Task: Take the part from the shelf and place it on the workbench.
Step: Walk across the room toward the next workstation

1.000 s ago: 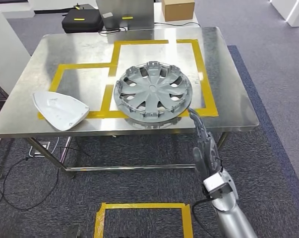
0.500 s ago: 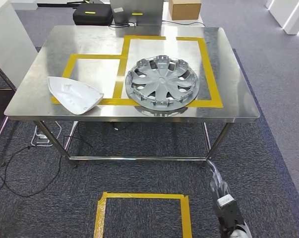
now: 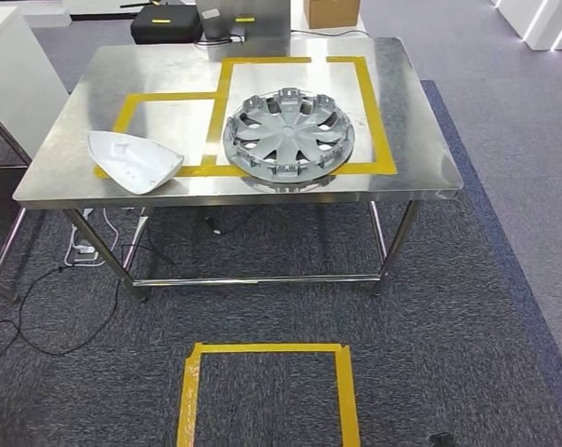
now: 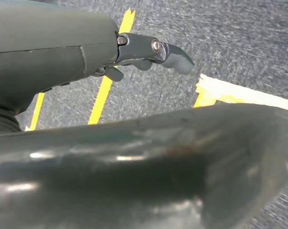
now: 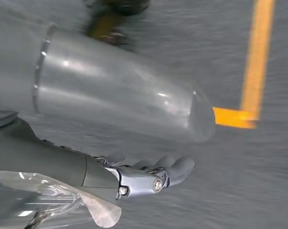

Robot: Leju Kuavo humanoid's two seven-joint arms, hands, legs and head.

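From my head camera I look down on a long stainless-steel workbench point(image 3: 418, 140) marked with yellow tape rectangles. The part, a round grey plastic wheel cover with spokes point(image 3: 289, 133), lies flat on the bench, mostly inside the right-hand taped rectangle, its near and left edges overlapping the tape. To its left, well apart, rests a white curved plastic shell point(image 3: 133, 160). On the grey carpet in front of the bench sits a yellow tape square point(image 3: 267, 391). A black case point(image 3: 165, 23) and a brown cardboard box point(image 3: 330, 11) stand beyond the bench.

From my left wrist camera, my left hand point(image 4: 149, 50) hangs over grey carpet with yellow tape lines, fingers stretched out, holding nothing.

From my right wrist camera, my right hand point(image 5: 149, 177) also hangs above the carpet, fingers extended and empty. The wheel cover is on the bench, well away from both my hands.
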